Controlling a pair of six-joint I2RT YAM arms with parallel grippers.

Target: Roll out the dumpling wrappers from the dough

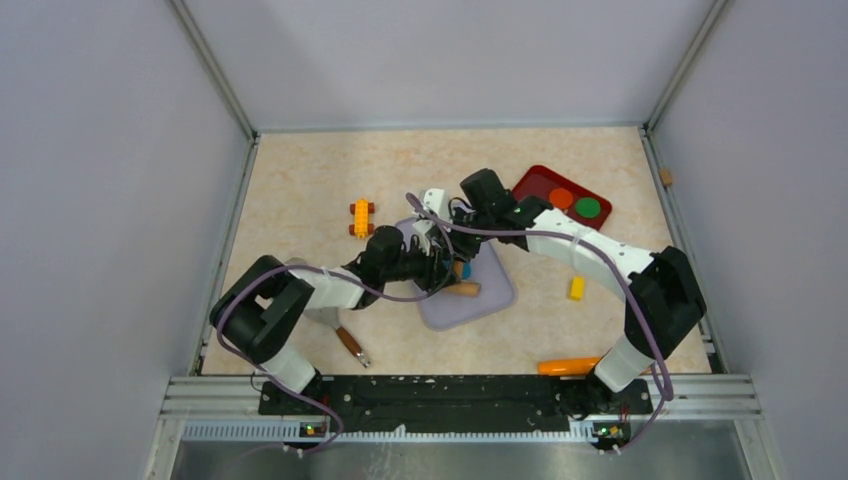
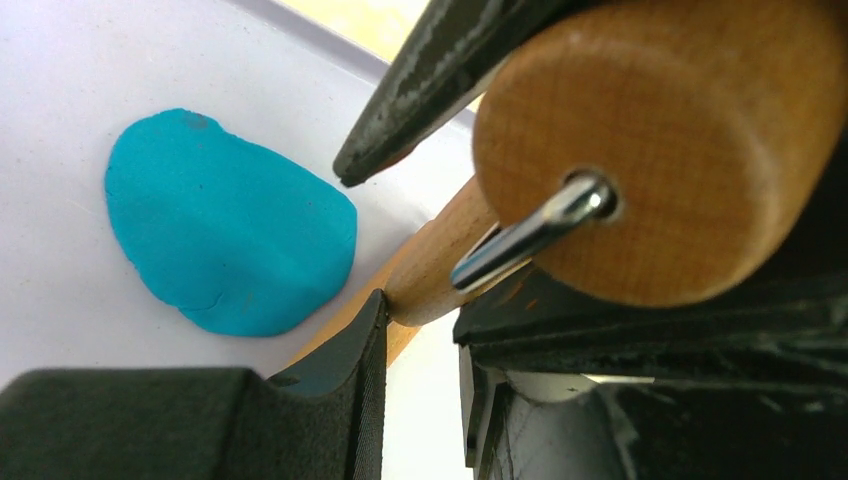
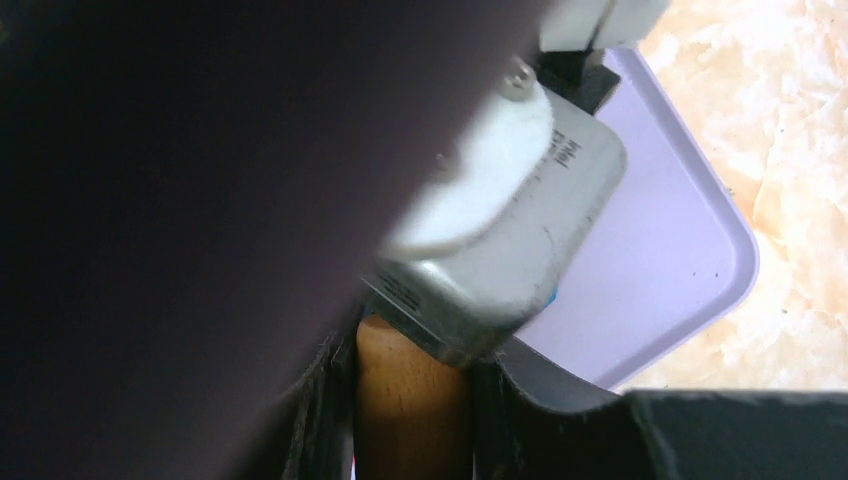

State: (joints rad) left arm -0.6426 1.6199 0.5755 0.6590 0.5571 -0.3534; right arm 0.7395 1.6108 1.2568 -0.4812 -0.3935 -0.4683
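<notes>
From above, we saw the dough (image 1: 466, 270) as a teal speck on the lavender mat (image 1: 485, 300) at mid-frame, where both arms met, with the beige table (image 1: 300, 190) and grey walls (image 1: 100, 200) around it. In the left wrist view, the left claw (image 2: 362, 240) pinched a handle of the wooden roller (image 2: 650, 150), and the dough lay flattened to the left of its fingertips. In the right wrist view, the right claw (image 3: 410, 400) clamped a roller handle at the bottom centre of the frame.

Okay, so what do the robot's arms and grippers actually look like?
Both match: the left arm and right arm have white links and bulky black joints, with a purple cable trailing along each. The fingers are matte black, wedge-shaped and scuffed.
</notes>
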